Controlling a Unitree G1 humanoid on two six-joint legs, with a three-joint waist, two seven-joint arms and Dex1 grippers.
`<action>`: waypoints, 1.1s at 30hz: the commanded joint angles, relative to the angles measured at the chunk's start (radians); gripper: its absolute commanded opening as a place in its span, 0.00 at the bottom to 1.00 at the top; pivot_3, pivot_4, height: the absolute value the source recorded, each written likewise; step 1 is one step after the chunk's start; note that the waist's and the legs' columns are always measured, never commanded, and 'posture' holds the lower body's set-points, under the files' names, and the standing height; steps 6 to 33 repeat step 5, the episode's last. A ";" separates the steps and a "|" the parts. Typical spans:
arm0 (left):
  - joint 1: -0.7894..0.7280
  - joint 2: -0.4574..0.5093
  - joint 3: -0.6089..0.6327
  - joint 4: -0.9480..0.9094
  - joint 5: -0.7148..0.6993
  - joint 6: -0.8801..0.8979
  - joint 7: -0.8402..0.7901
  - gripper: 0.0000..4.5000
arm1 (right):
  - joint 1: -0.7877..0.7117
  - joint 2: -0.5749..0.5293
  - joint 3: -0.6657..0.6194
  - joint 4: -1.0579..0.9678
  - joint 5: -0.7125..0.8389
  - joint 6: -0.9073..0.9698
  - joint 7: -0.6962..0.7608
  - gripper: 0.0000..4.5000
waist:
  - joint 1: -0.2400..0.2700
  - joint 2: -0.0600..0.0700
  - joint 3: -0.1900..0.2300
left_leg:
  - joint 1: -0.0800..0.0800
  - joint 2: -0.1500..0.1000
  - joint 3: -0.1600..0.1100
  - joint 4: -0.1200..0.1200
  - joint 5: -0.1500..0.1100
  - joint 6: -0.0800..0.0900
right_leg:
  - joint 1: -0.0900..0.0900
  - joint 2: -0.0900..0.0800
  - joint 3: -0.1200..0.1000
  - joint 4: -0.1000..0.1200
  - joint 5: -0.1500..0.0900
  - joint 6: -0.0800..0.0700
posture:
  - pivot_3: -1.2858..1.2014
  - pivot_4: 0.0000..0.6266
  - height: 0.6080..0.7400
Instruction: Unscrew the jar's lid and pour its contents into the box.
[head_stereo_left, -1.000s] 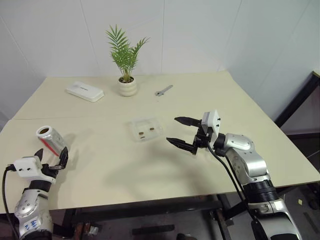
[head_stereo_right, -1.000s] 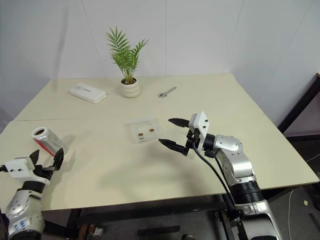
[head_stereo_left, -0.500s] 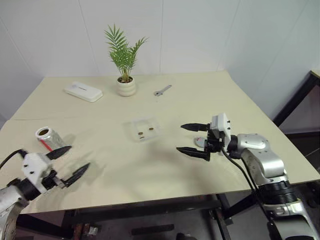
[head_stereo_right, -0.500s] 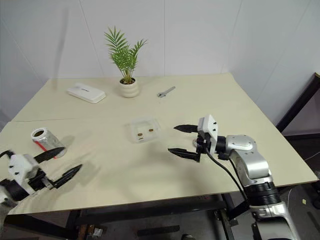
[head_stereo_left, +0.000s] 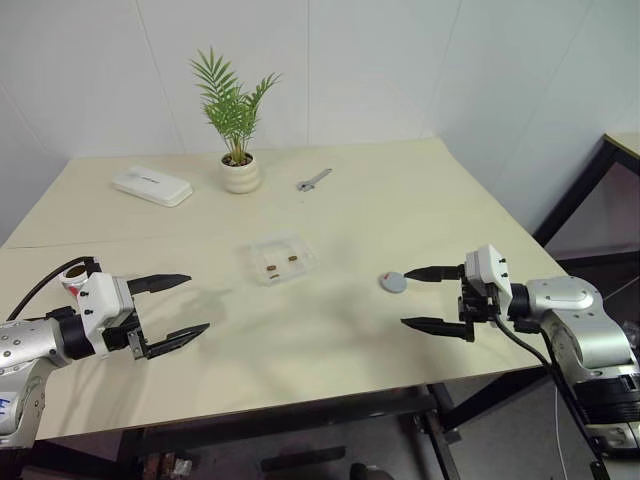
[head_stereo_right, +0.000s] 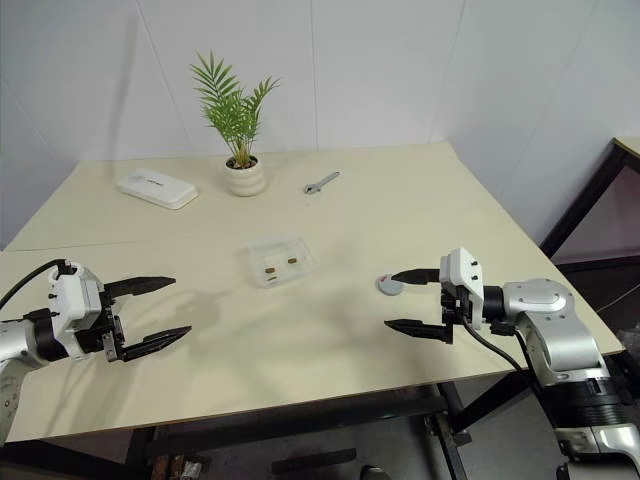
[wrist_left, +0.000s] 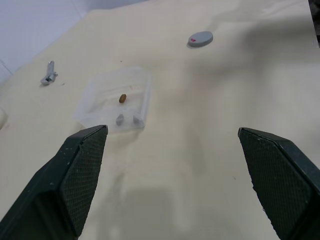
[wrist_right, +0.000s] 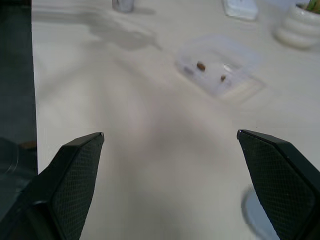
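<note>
The jar (head_stereo_left: 72, 274) stands near the table's left edge, mostly hidden behind my left gripper's (head_stereo_left: 197, 303) white body. That gripper is open and empty, level, pointing right across the table. The clear box (head_stereo_left: 279, 257) sits mid-table with a few tiny brown contents (wrist_left: 122, 98) in it. The grey lid (head_stereo_left: 393, 282) lies flat on the table right of the box. My right gripper (head_stereo_left: 405, 297) is open and empty, pointing left, with its upper fingertip just right of the lid and above the table.
A white plant pot (head_stereo_left: 240, 175) with a palm, a white flat case (head_stereo_left: 152, 185) and a small wrench (head_stereo_left: 313, 180) lie at the back of the table (head_stereo_left: 330, 345). The table's right corner edge is close behind my right gripper.
My left gripper rose from beside the jar and swung round, so it now points right. My right gripper drew back to the right, away from the box, uncovering the lid on the table.
</note>
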 joint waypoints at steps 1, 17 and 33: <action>-0.017 -0.010 -0.006 0.005 0.009 -0.012 -0.005 0.99 | 0.014 -0.028 -0.050 -0.055 0.019 -0.012 -0.010 1.00 | -0.002 0.000 0.000 | 0.000 0.000 0.000 0.000 0.000 0.000 | 0.000 0.000 0.000 0.001 0.000 0.000 | 0.52 0.24 1.00; -0.026 -0.019 -0.007 0.010 0.012 -0.007 0.004 0.99 | 0.004 -0.015 -0.050 -0.067 0.012 -0.016 -0.036 1.00 | -0.001 0.000 0.000 | 0.000 0.000 0.000 0.001 0.000 0.000 | 0.000 0.000 0.000 0.001 0.000 0.000 | 0.52 0.24 1.00; -0.026 -0.019 -0.007 0.010 0.012 -0.007 0.004 0.99 | 0.004 -0.015 -0.050 -0.067 0.012 -0.016 -0.036 1.00 | -0.001 0.000 0.000 | 0.000 0.000 0.000 0.001 0.000 0.000 | 0.000 0.000 0.000 0.001 0.000 0.000 | 0.52 0.24 1.00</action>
